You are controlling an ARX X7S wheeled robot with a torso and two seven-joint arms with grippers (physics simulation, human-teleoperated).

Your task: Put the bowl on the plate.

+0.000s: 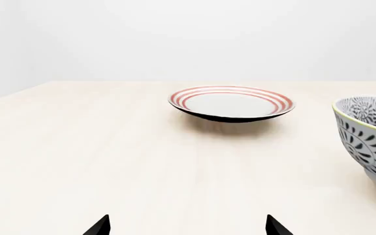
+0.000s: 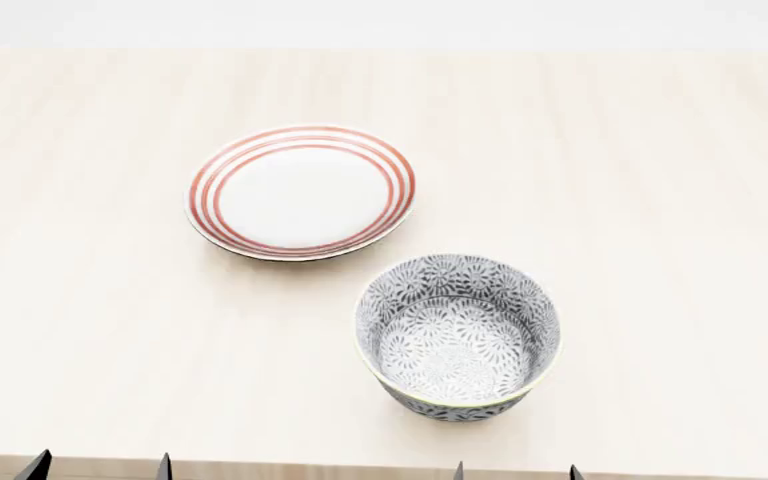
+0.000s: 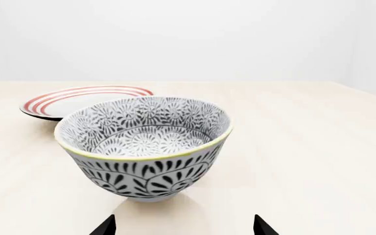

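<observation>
The bowl (image 2: 459, 335), grey-and-white floral with a thin yellowish rim, stands upright on the table near its front edge; it also fills the right wrist view (image 3: 145, 144) and shows at the edge of the left wrist view (image 1: 371, 137). The plate (image 2: 301, 190), white with red rings, lies behind and left of the bowl, apart from it (image 1: 232, 103) (image 3: 83, 100). My left gripper (image 2: 100, 468) is open at the table's front edge, in front of the plate. My right gripper (image 2: 515, 472) is open just in front of the bowl, holding nothing. Only the fingertips (image 1: 100, 226) (image 3: 106, 226) show.
The pale wooden table (image 2: 651, 180) stretches wide to the right and back. Its front edge (image 2: 291, 466) runs just ahead of my fingertips. A plain white wall stands behind the table.
</observation>
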